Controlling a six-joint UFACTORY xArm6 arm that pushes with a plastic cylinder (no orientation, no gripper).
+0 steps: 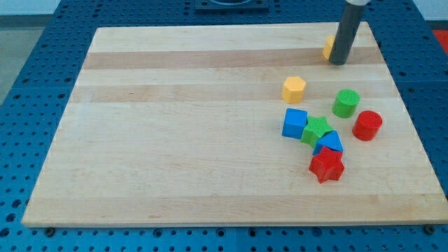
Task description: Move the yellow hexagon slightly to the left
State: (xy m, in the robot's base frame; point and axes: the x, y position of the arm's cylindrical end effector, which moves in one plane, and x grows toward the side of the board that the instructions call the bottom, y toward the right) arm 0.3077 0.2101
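Yellow hexagon (294, 89): small rigid block, probably light and free-sliding on the wooden board (175, 126); lies just above the blue cube (295, 123), left of the green cylinder (346, 103). No grasp possible: the rod's tip (338, 63), a plain end with nothing to open or close, stands well up-right of the hexagon, touching a second yellow block (327, 47). Contact judged best on the hexagon's right face, centred to avoid spin.

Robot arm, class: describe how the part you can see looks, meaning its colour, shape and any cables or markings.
Only a straight, round rod shows, dark grey and plain, with a paler section at the view's top edge. No cables or markings are visible. My tip ends blunt, the same width as the rod.
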